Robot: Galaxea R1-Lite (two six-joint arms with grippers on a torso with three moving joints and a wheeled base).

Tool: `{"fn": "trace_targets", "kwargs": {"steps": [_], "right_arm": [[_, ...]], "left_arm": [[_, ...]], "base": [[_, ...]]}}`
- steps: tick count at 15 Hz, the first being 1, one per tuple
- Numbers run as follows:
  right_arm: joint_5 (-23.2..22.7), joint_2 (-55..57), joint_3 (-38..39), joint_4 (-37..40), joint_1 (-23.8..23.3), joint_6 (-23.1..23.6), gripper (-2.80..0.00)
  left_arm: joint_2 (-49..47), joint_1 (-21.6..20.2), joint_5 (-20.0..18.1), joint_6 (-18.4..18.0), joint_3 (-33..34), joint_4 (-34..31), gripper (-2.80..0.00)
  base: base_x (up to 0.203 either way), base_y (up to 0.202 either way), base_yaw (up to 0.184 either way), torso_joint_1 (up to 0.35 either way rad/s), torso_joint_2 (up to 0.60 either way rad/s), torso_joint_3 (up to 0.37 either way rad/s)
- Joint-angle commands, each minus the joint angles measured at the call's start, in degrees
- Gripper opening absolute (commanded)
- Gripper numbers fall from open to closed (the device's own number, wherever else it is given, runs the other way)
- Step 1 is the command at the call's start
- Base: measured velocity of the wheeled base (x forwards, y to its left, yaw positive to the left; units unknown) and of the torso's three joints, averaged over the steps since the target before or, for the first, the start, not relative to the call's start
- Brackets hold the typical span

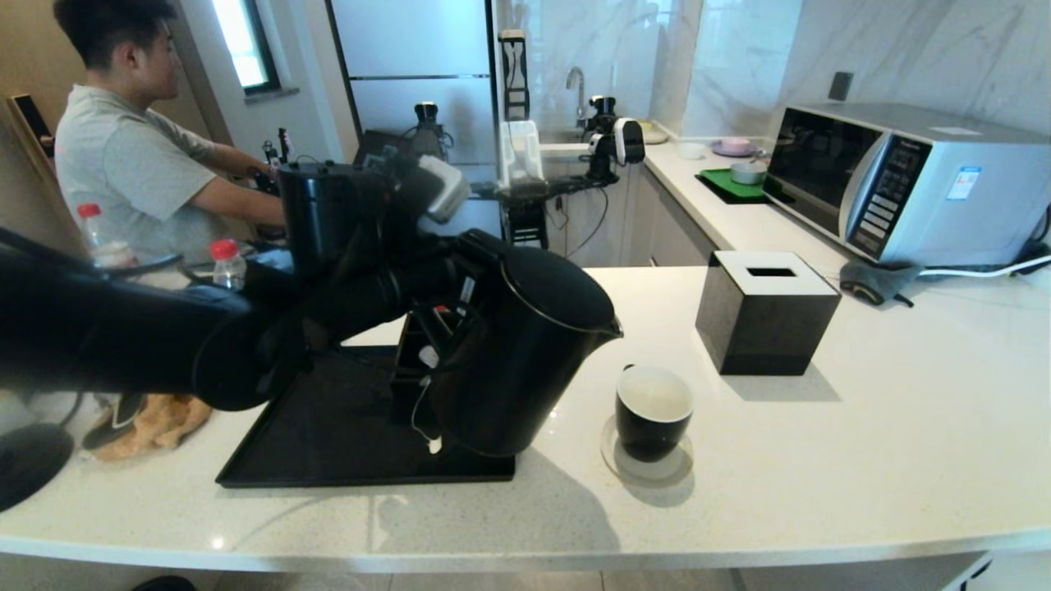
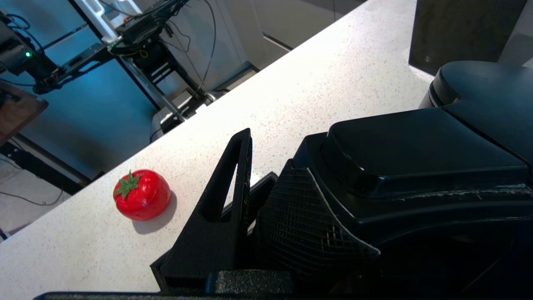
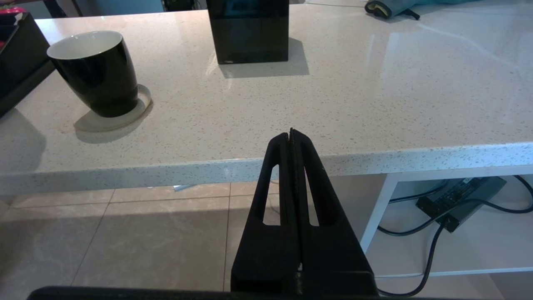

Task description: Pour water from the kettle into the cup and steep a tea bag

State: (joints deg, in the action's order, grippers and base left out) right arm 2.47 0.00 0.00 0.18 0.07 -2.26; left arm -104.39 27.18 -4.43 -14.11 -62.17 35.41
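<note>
From the head view, my left gripper (image 1: 443, 320) sits at nine o'clock of the kettle (image 1: 525, 353), fingers (image 2: 233, 183) clenched around its handle; the wrist view shows the handle wedged between them. The kettle hangs tilted over the near edge of the black tray (image 1: 328, 435), spout aimed toward three o'clock, not yet above the cup (image 1: 654, 410). I judge it heavy and likely sloshing if filled, its matte shell rigid; the handle is the only sensible hold, and a loose grip there would let it swing. The cup stands upright on a pale coaster (image 1: 649, 464) at four o'clock of the kettle, empty as far as I can see, glossy and probably slippery, easy to nudge. The tissue box (image 1: 768, 312) stands behind it at one o'clock. My right gripper (image 3: 292, 137) is parked off the counter's near edge, fingers pressed together on nothing. I can't pick out the tea bag.
</note>
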Motion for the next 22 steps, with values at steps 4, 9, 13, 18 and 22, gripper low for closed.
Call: {"fn": "trace_targets", "kwargs": {"steps": [4, 9, 13, 18, 22], "right_arm": [[0.0, 0.0, 0.0, 0.0, 0.0, 0.0, -2.8], [0.0, 0.0, 0.0, 0.0, 0.0, 0.0, -2.8], [0.0, 0.0, 0.0, 0.0, 0.0, 0.0, -2.8], [0.0, 0.0, 0.0, 0.0, 0.0, 0.0, -2.8], [0.0, 0.0, 0.0, 0.0, 0.0, 0.0, -2.8]], "left_arm": [[-0.3, 1.2, 1.7, -0.5, -1.1, -1.5, -2.8], [-0.8, 1.9, 3.0, -1.6, -2.7, -3.3, -2.8], [-1.5, 2.4, 3.3, -1.7, -2.9, -3.4, -2.8], [-2.2, 2.8, 4.5, -2.8, -4.0, -5.0, -2.8], [-2.7, 3.1, 4.6, -3.1, -4.9, -6.7, -2.8]], "base": [[0.0, 0.0, 0.0, 0.0, 0.0, 0.0], [0.0, 0.0, 0.0, 0.0, 0.0, 0.0], [0.0, 0.0, 0.0, 0.0, 0.0, 0.0], [0.0, 0.0, 0.0, 0.0, 0.0, 0.0], [0.0, 0.0, 0.0, 0.0, 0.0, 0.0]]}}
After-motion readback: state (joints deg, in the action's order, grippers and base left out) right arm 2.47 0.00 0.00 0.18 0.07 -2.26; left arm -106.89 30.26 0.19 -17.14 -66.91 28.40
